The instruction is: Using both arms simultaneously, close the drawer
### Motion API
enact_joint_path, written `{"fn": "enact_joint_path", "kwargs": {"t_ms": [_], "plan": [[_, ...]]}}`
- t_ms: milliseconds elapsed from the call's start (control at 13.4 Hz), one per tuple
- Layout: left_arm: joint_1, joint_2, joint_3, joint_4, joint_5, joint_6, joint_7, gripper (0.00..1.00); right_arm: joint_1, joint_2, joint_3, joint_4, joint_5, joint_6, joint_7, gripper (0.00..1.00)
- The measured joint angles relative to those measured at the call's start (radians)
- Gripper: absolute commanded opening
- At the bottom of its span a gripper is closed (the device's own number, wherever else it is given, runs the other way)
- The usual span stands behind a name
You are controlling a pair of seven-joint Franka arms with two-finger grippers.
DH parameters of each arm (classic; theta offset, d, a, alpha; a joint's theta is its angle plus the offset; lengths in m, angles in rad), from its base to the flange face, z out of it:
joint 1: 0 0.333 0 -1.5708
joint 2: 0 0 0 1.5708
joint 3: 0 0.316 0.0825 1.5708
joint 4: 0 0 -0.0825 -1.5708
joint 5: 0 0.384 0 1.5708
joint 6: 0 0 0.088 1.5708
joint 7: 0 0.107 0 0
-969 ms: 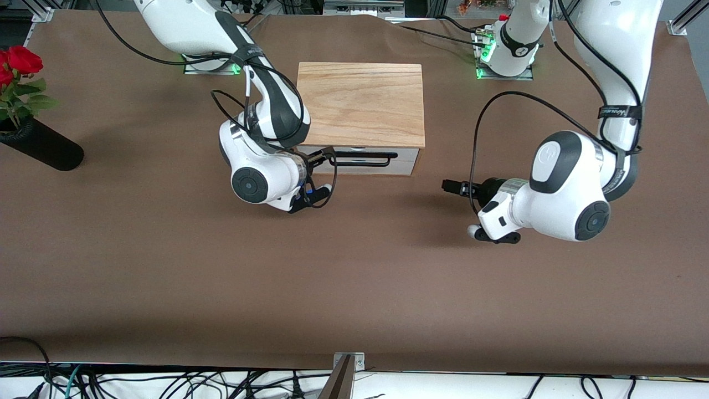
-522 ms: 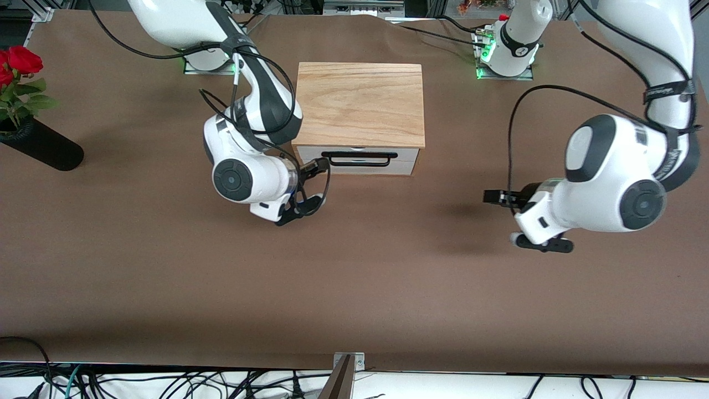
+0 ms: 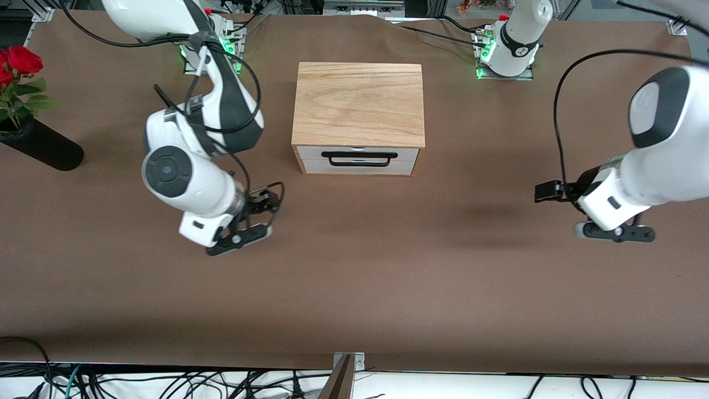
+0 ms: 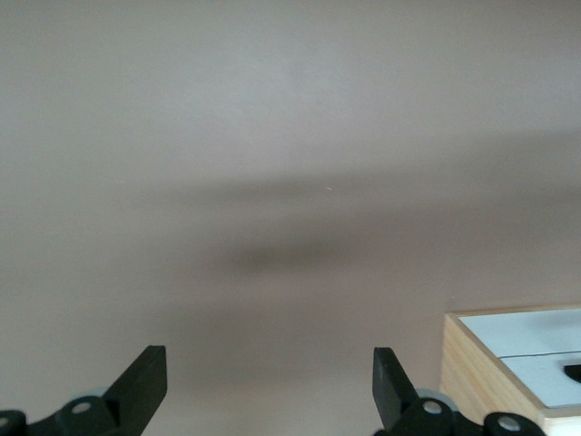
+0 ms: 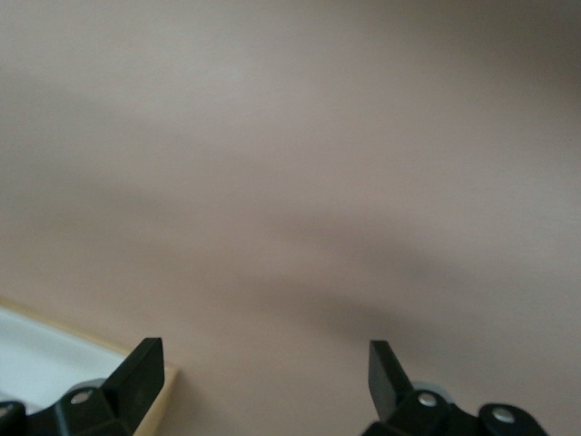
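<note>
While both arms hang clear of it, the drawer [image 3: 359,161] sits pushed into its wooden casing [image 3: 359,105] near the middle of the brown table [image 3: 354,288], its white front panel flush with the casing's edge and the black wire handle [image 3: 363,159] lying across the panel. How the tray sits inside is hidden, since only the front shows.

Over bare table toward the right arm's end, the right gripper [image 3: 267,200] is well apart from the drawer; its fingers are small and partly masked by a looping black cable in the front view. In the right wrist view the two fingertips [image 5: 136,368] stand wide apart with nothing between them, and a corner of the casing and white panel is cut off at the frame's edge.

Over open table toward the left arm's end, the left gripper [image 3: 545,192] points nearly straight down at a distance from the drawer. Its jaws spread wide and empty in the left wrist view, fingertips [image 4: 145,381] only partly in frame. A corner of the casing shows there too, with what seems to be a bit of the handle.

A black vase [image 3: 41,145] with red roses [image 3: 16,64] stands at the table's edge, partly cropped.
</note>
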Motion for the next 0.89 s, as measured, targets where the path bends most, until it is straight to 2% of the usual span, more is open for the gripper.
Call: {"fn": "enact_joint_path", "kwargs": {"t_ms": [149,373,596,745,894], "plan": [[0.004,-0.039,0.000,-0.001,0.027,-0.013,0.020,1.00,-0.037,-0.011,-0.029,0.003,0.000,0.005,-0.001,1.00],[-0.002,-0.110,0.009,-0.031,0.104,-0.031,0.078,1.00,-0.114,-0.055,-0.032,0.005,-0.001,0.005,-0.007,1.00],[-0.005,-0.219,0.043,-0.155,0.114,-0.002,0.107,1.00,-0.191,-0.133,-0.033,-0.011,-0.004,-0.018,-0.006,1.00],[-0.002,-0.277,0.055,-0.237,0.114,0.036,0.139,1.00,-0.277,-0.215,-0.023,-0.064,-0.004,-0.031,-0.036,1.00],[-0.002,-0.298,0.055,-0.269,0.115,0.050,0.142,1.00,-0.339,-0.305,-0.017,-0.134,-0.004,-0.052,-0.124,1.00]]}}
